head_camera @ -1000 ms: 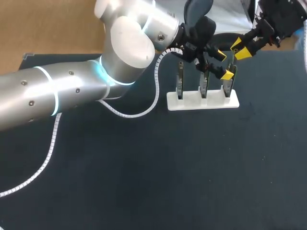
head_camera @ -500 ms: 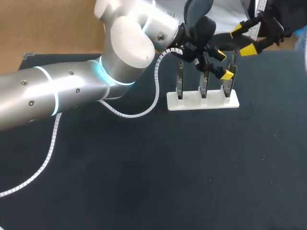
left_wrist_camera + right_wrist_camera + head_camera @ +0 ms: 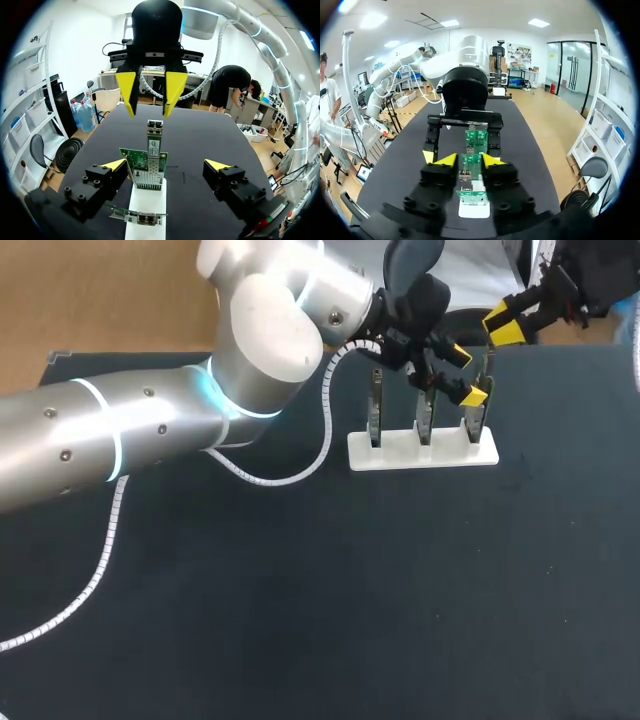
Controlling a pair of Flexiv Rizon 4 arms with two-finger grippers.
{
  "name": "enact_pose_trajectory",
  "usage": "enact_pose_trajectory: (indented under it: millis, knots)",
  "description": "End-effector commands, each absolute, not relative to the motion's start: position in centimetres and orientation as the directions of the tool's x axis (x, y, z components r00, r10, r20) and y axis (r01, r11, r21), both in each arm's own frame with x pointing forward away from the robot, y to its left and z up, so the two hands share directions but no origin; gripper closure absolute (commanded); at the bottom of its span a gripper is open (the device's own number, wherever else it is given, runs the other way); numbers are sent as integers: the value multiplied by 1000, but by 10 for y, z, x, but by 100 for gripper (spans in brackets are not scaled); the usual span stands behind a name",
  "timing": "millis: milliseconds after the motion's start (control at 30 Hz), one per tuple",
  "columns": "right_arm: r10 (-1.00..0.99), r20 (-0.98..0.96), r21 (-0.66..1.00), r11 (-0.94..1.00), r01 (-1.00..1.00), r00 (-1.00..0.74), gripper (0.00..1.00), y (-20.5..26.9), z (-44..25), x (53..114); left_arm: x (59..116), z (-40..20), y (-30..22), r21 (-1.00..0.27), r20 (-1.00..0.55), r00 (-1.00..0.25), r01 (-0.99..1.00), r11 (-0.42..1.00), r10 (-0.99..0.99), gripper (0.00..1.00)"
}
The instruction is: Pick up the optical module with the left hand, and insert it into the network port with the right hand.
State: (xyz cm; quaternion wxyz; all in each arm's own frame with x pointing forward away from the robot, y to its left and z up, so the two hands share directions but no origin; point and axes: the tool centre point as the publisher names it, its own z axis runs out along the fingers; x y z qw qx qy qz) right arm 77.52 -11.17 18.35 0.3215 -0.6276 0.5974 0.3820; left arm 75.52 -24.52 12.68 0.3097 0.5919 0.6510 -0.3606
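Three upright green network cards stand in a white holder (image 3: 422,450). My left gripper (image 3: 467,375) is open wide and straddles the rightmost card (image 3: 480,410) without touching it. In the left wrist view that card (image 3: 149,167) stands between my left gripper's (image 3: 165,165) fingers, with a silver optical module (image 3: 155,127) at its top. My right gripper (image 3: 507,325) hangs above and behind the cards. Its yellow tips stand a narrow gap apart with nothing between them, as the left wrist view shows of the right gripper (image 3: 150,95). In the right wrist view the right gripper (image 3: 469,160) points down at the cards (image 3: 470,175).
The left arm's white coiled cable (image 3: 300,465) trails over the dark table mat (image 3: 400,590) to the left of the holder. The big silver left arm (image 3: 150,420) lies across the left half. The table's back edge is just behind the holder.
The right gripper has barely moved and has narrowed slightly. The left arm and the cards have kept still.
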Motion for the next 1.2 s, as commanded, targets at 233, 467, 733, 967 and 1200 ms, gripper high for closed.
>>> enact_pose_trajectory:
  millis: [233,467,733,967,1200]
  knots:
    - [-514,-858,63,-71,-996,-18,100,-113,178,773,758,127,-247,-106,-826,-109,994,37,553,0]
    - [-530,-847,81,-76,-994,-29,100,-113,170,772,758,127,-247,-106,-826,-109,994,37,553,0]
    - [-548,-834,116,-78,-990,-55,100,-114,158,770,758,127,-247,-106,-826,-109,994,37,553,0]
    - [-551,-831,133,-63,-989,-77,100,-115,150,770,758,127,-247,-106,-826,-109,994,37,553,0]
    - [-552,-829,148,-62,-987,-89,100,-115,146,769,758,127,-247,-106,-826,-109,994,37,553,0]
